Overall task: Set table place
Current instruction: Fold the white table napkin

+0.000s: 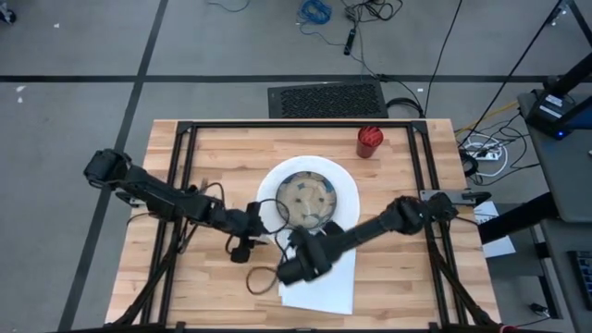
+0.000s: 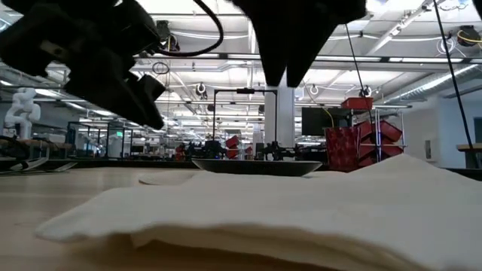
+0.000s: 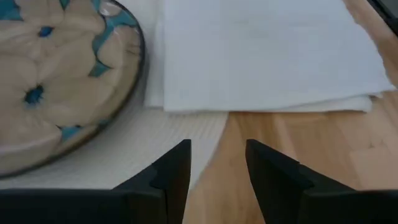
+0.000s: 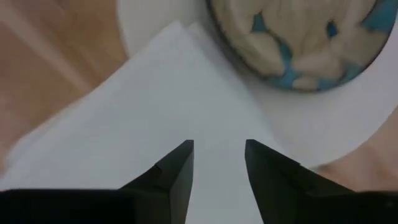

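A beige plate with blue flowers (image 1: 306,196) sits on a round white placemat (image 1: 347,183) in the middle of the table (image 1: 217,148). A folded white napkin (image 1: 326,287) lies flat on the wood at the near side, its far edge by the placemat. My right gripper (image 4: 219,147) hangs open above the napkin (image 4: 155,112), pointing steeply down and touching nothing. My left gripper (image 3: 217,147) stands open just left of the plate (image 3: 56,81), slanting down over the placemat's edge (image 3: 186,130) and the bare wood, with nothing between its fingers.
A red cup (image 1: 370,141) stands at the table's far right. The table's black tube frame (image 1: 180,176) runs along its left and right sides. Bare wood lies to the left of the placemat and at the near left. In the low view the napkin (image 2: 316,203) fills the foreground.
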You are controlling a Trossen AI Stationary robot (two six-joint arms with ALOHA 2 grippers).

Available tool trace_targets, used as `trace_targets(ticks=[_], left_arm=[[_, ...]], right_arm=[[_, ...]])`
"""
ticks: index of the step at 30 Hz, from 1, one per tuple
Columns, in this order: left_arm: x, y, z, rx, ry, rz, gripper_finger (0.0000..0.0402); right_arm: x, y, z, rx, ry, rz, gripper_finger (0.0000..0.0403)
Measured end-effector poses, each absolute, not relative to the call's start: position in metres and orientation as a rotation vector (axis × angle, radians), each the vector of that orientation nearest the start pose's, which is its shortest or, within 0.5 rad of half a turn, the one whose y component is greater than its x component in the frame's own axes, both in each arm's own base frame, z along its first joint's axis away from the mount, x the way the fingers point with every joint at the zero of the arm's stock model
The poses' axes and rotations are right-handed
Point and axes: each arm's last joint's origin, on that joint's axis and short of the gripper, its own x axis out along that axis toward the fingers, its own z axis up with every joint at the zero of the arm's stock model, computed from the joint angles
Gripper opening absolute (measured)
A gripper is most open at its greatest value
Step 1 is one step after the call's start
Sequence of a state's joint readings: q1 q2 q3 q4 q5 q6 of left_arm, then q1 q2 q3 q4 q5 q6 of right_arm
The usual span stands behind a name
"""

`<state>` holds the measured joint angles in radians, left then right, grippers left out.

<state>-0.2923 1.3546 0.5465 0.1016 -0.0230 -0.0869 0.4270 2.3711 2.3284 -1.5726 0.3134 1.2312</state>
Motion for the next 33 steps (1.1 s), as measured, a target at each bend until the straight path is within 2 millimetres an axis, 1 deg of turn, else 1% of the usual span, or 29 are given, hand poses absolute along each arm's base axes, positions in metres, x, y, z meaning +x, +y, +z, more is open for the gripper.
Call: trace_targets(ticks=[3,6,8,11,13,15,17,19,20,22,25,29,33], left_arm=[[0.234,-0.077,0.157,0.054,0.723,-0.197,0.0139],[0.231,-0.083,0.156,0.063,0.718,-0.183,0.0139],[0.228,-0.085,0.153,0.065,0.729,-0.181,0.0139],[0.226,-0.086,0.151,0.071,0.736,-0.188,0.0139],[0.225,-0.086,0.150,0.073,0.738,-0.189,0.0139],[0.225,-0.086,0.150,0.073,0.737,-0.189,0.0139],[0.226,-0.087,0.151,0.071,0.727,-0.190,0.0139],[0.227,-0.087,0.152,0.073,0.716,-0.192,0.0139],[0.227,-0.087,0.152,0.073,0.710,-0.193,0.0139],[0.228,-0.087,0.154,0.067,0.688,-0.192,0.0139],[0.229,-0.088,0.155,0.060,0.673,-0.191,0.0139],[0.230,-0.088,0.156,0.059,0.665,-0.183,0.0139],[0.230,-0.087,0.156,0.063,0.661,-0.166,0.0139]], right_arm=[[0.420,0.160,0.240,0.333,1.321,-0.746,0.0140],[0.411,0.144,0.247,0.299,1.370,-0.728,0.0145],[0.396,0.133,0.252,0.292,1.407,-0.737,0.0145],[0.364,0.119,0.257,0.290,1.474,-0.764,0.0145],[0.341,0.114,0.255,0.253,1.527,-0.735,0.0146],[0.325,0.116,0.249,0.227,1.533,-0.635,0.0146],[0.312,0.118,0.237,0.211,1.523,-0.516,0.0146],[0.303,0.120,0.223,0.227,1.497,-0.412,0.0146],[0.300,0.119,0.215,0.239,1.474,-0.391,0.0146],[0.298,0.112,0.201,0.264,1.427,-0.370,0.0146],[0.300,0.102,0.189,0.297,1.337,-0.323,0.0146],[0.298,0.090,0.171,0.335,1.353,-0.259,0.0146],[0.297,0.088,0.161,0.372,1.364,-0.214,0.0146]])
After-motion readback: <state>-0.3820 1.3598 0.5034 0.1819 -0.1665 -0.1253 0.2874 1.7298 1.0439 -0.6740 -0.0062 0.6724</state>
